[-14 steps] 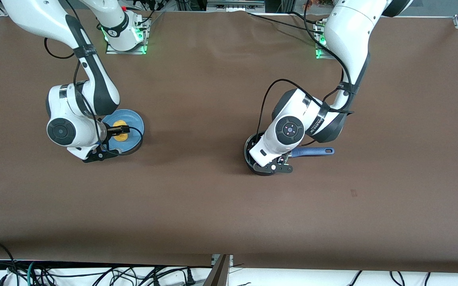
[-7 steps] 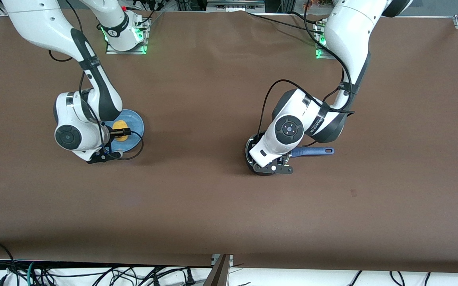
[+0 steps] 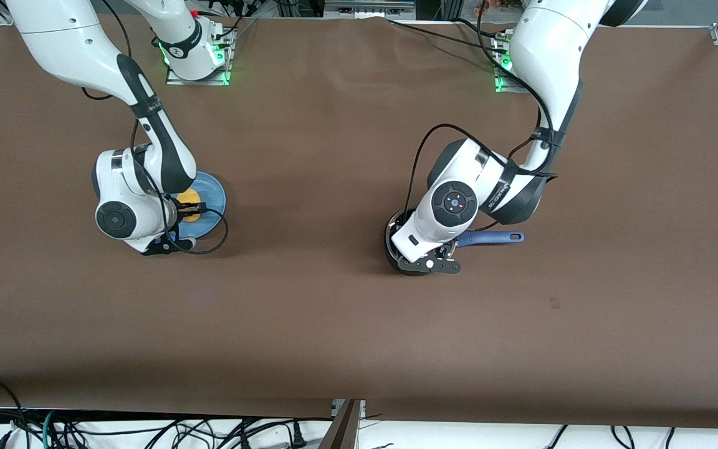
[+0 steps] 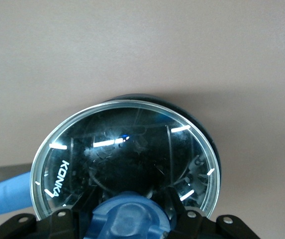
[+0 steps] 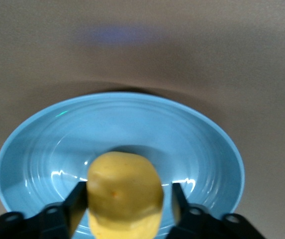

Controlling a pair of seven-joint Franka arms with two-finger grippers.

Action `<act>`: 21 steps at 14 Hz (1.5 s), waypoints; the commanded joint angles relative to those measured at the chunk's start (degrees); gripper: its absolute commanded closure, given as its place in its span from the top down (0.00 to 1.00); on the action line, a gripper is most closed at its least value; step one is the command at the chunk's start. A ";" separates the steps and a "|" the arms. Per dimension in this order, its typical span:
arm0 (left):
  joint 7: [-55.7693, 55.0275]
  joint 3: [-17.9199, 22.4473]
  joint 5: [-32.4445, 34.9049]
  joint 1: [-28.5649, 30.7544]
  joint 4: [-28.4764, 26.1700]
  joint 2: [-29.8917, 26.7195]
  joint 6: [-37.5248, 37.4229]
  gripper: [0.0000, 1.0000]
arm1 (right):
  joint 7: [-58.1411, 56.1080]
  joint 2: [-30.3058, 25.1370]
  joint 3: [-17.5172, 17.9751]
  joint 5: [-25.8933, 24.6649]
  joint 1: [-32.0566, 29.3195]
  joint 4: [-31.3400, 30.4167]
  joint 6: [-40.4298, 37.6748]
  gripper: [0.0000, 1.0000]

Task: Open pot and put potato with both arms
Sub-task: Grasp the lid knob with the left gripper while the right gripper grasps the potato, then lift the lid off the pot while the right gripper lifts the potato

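Note:
The black pot (image 3: 390, 248) stands mid-table toward the left arm's end, its blue-grey handle (image 3: 490, 237) pointing to that end. My left gripper (image 4: 127, 211) is over the pot, shut on the blue knob (image 4: 127, 221) of the glass lid (image 4: 127, 144). The pot's black rim shows just past the lid's steel edge. My right gripper (image 5: 127, 201) is over the light-blue plate (image 5: 197, 134), closing on the yellow potato (image 5: 125, 191). The potato casts a shadow on the plate. It also shows in the front view (image 3: 189, 199).
The light-blue plate (image 3: 214, 194) lies on the brown table toward the right arm's end. Both arm bases stand along the table's edge farthest from the front camera. Cables hang at the edge nearest it.
My right arm has shifted a little toward the left arm's end with the potato between its fingers. My left arm has hardly moved, and the lid's steel rim shows slightly more.

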 commanded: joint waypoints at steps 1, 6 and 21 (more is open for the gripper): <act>2.44 0.47 0.76 0.48 0.64 -2.87 -4.95 0.00 | 1.05 -0.50 0.13 -0.58 -0.21 -1.59 1.17 0.54; 16.63 0.55 0.85 6.54 3.37 -6.38 -13.65 0.00 | 1.23 -4.44 0.65 -0.06 -0.13 -0.01 -1.10 0.45; 53.06 0.11 7.79 36.26 -41.00 -26.96 15.40 0.00 | 52.46 6.87 15.51 -0.93 21.93 33.12 2.11 0.45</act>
